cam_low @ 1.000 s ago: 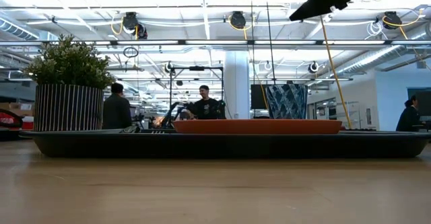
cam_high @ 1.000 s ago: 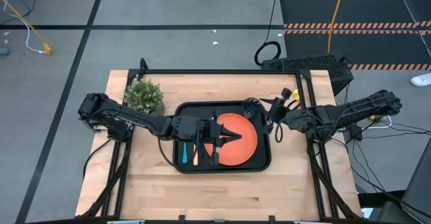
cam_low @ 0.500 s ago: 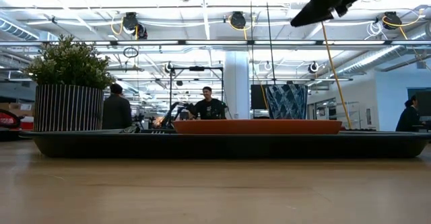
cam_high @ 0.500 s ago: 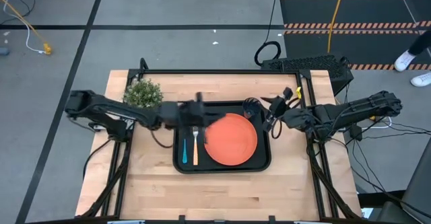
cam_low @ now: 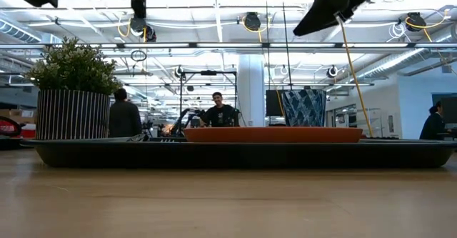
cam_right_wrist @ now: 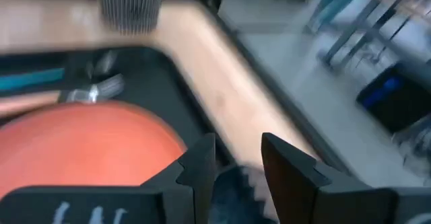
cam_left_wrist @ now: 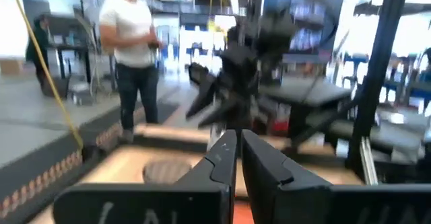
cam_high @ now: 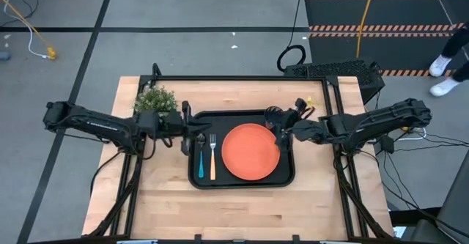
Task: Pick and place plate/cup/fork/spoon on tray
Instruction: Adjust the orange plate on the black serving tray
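The black tray [cam_high: 287,172] lies mid-table. On it rest the orange plate [cam_high: 251,151], the tan-handled fork [cam_high: 213,156] and the blue-handled spoon [cam_high: 200,160], side by side left of the plate. The dark grey cup [cam_high: 272,115] stands in the tray's far right corner and also shows in the low view [cam_low: 303,108]. My right gripper [cam_high: 281,130] is open, high above the cup [cam_right_wrist: 233,189], which shows between its fingers. My left gripper [cam_high: 196,130] is shut and empty, above the tray's far left corner.
A bushy green plant in a striped pot [cam_high: 156,103] stands at the table's far left, close to my left arm. Bare wood lies along the table's near side [cam_high: 242,211]. People stand in the room beyond the table [cam_low: 218,113].
My left gripper has drawn back from above the plate toward the table's left and far edge, uncovering the fork and plate. My right gripper has moved a little left toward the cup and has come down slightly. Plate, fork, spoon and cup have stayed put.
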